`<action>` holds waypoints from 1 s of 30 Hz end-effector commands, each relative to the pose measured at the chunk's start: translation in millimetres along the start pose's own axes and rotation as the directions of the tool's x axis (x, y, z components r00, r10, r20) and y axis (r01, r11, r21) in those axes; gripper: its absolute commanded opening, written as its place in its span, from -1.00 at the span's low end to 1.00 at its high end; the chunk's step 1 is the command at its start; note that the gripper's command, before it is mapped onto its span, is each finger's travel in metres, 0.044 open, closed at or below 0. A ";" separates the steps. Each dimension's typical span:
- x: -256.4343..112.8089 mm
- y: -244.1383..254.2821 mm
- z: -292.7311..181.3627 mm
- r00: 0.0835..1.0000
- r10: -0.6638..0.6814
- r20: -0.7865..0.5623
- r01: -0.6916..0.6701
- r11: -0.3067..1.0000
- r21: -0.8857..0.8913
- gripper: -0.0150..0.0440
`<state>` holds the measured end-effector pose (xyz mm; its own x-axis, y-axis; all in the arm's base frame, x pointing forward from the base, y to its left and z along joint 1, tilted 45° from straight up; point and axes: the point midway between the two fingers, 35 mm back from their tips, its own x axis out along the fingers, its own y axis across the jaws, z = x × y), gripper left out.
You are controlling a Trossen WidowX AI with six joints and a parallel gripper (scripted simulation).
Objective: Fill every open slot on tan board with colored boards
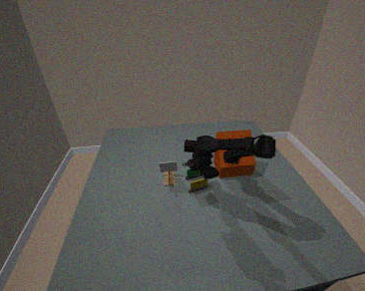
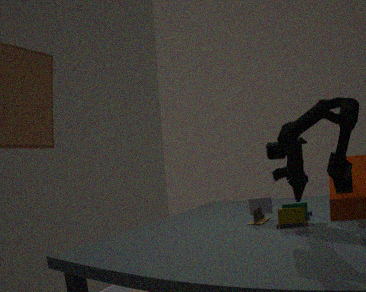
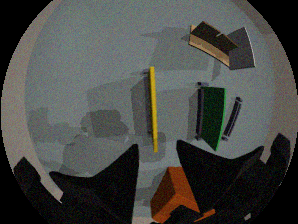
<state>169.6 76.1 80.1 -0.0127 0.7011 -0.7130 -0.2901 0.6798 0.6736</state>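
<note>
Green board (image 1: pixel 192 173) (image 2: pixel 301 205) (image 3: pixel 213 115) beside yellow board (image 1: pixel 198 184) (image 2: pixel 292 217) (image 3: pixel 153 110).

The tan board's (image 1: pixel 169 178) (image 2: pixel 259 216) (image 3: pixel 211 44) slots, too small and blurred for an exact count.

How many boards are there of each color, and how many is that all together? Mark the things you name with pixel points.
Yellow boards (image 1: pixel 198 184) (image 2: pixel 292 217) (image 3: pixel 153 110): 1
Green boards (image 1: pixel 192 173) (image 2: pixel 295 204) (image 3: pixel 214 115): 1
Gray boards (image 1: pixel 168 166) (image 2: pixel 263 204) (image 3: pixel 242 50): 1
Tan boards (image 2: pixel 258 216) (image 3: pixel 212 36): 1
Total: 4
</note>
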 end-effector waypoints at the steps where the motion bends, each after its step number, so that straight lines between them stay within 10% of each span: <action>1: 7.9 0.7 -1.4 1.000 0.006 -0.002 -0.006 1.000 0.005 0.13; 30: 53.7 0.9 -1.3 1.000 0.009 -0.001 -0.008 1.000 0.005 0.13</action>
<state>168.9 110.2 45.9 -0.0115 0.7035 -0.7106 -0.2910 0.6775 0.6755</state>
